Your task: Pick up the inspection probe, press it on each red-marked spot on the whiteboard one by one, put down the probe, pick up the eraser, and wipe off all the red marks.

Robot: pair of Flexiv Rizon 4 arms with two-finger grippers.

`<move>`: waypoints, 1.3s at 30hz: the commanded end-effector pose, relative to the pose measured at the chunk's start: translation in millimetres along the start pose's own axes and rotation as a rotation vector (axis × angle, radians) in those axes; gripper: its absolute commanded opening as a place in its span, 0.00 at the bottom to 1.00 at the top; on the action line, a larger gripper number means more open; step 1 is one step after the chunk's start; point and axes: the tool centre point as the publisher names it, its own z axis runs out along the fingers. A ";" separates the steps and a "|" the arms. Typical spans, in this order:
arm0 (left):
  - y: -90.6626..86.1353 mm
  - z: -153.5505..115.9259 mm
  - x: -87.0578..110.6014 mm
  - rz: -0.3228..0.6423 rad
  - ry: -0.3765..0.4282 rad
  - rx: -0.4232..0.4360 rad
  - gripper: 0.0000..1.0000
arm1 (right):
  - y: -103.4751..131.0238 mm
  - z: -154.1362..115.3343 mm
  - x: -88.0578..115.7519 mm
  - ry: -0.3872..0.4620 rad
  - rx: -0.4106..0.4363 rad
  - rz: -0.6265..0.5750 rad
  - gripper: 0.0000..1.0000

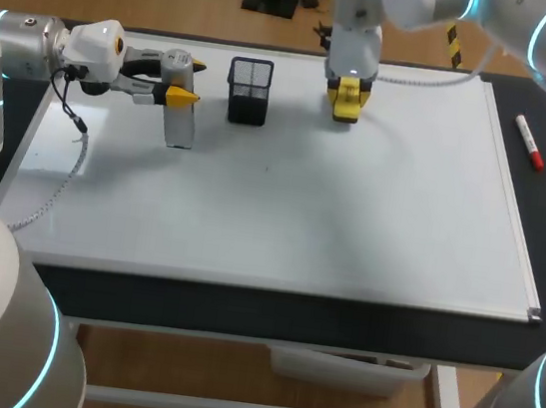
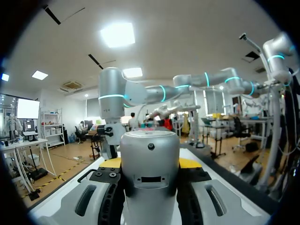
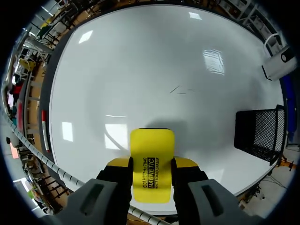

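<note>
Our right gripper (image 1: 346, 98) pinches the yellow rectangular eraser (image 3: 152, 140) at top centre of the glossy whiteboard (image 1: 351, 224), our left gripper (image 1: 190, 83) clamps the silver cylindrical probe (image 2: 150, 154) upper left, and no red marks remain, so we should lower the eraser near the back edge and let go.

The left arm (image 1: 22, 42) comes in level from the left, its tool (image 1: 188, 82) pointing sideways, with the fingers apparently clamped on the probe (image 1: 180, 121), though the contact is hard to see. The right arm (image 1: 430, 3) reaches in from the far right, wrist upright. Its tool (image 1: 346, 101) points straight down, both fingers gripping the eraser (image 3: 151, 154).
</note>
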 end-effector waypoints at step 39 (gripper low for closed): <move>-1.7 -0.1 0.5 0.000 0.000 -0.002 0.00 | -37.4 13.5 -13.8 0.029 -0.062 0.007 0.00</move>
